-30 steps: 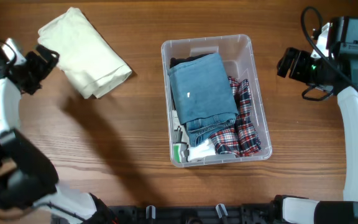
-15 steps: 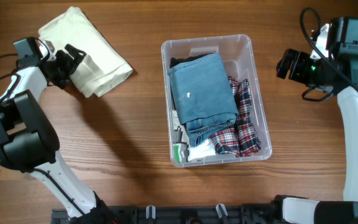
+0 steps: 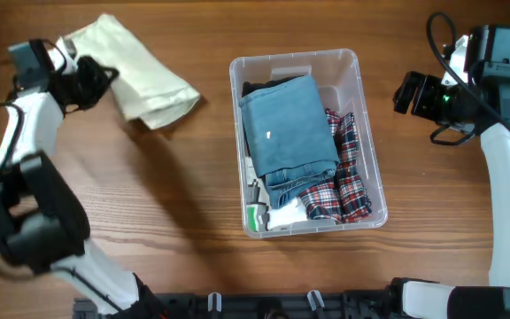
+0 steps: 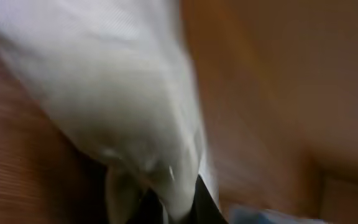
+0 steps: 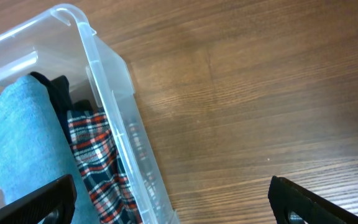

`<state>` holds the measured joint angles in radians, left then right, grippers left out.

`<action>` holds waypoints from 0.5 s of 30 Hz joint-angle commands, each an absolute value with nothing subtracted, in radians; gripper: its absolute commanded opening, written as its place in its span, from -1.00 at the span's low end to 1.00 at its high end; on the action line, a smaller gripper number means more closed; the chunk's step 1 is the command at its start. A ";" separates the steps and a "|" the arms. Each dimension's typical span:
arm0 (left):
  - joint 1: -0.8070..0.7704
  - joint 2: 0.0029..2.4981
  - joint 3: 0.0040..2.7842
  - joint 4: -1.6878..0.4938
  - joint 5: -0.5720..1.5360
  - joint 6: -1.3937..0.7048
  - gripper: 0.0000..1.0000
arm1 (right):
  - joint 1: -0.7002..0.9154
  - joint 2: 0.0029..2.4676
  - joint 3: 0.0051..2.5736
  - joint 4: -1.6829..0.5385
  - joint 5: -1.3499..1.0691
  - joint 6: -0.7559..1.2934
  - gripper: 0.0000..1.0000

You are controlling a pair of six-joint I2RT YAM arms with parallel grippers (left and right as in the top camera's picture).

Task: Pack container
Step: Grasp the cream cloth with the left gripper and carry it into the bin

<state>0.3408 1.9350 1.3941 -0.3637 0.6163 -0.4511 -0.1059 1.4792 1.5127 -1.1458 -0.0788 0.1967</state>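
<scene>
Container (image 3: 292, 56) mid-desk (image 3: 149, 195), nearly full: folded jeans (image 3: 286, 124) over plaid shirt (image 3: 348, 182). Left jaws pinch the edge of the cream folded cloth (image 3: 153, 84), well left of it; wrist view blurred. Right jaws wide open, empty. Risk: edge grip lets cloth unfold, snag the rim, or slip.

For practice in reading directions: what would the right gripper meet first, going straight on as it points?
The right gripper would likely hit the container wall; its height is unclear.
</scene>
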 commanded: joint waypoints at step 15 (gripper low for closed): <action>-0.522 1.253 1.409 -0.704 0.405 -0.397 -0.92 | -0.112 1.462 1.513 -1.153 -0.114 0.193 1.00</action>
